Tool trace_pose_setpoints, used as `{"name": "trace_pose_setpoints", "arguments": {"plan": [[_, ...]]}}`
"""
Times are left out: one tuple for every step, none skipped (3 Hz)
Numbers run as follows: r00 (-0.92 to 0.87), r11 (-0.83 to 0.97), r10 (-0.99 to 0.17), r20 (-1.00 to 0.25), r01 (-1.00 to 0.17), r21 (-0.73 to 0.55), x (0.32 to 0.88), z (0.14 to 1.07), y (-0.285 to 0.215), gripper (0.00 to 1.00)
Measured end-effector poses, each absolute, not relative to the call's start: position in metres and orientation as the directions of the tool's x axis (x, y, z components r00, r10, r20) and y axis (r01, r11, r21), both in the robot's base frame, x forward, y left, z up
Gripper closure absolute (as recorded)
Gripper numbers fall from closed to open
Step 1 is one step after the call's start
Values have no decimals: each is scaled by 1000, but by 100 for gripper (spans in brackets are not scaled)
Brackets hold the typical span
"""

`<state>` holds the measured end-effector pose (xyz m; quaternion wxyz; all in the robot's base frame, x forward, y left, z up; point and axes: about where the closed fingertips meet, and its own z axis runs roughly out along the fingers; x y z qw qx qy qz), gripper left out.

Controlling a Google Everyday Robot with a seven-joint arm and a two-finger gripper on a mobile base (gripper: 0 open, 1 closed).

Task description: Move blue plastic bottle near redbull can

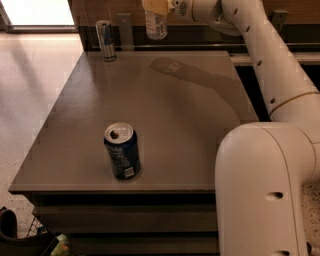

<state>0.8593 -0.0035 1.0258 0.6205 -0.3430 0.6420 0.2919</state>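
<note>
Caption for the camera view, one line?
Gripper holds the bottle above the table's far edge, right of the redbull can; dark can up front.
</note>
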Motion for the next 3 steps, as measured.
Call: {"name": "trace_pose_setpoints", "arguments": {"plan": [[-46, 577, -48, -998, -817, 10, 877, 1004, 31, 100], [-74, 559, 4, -997, -827, 64, 887, 988, 56, 100], [-74, 559, 4, -997, -827, 64, 887, 988, 56, 100]]}}
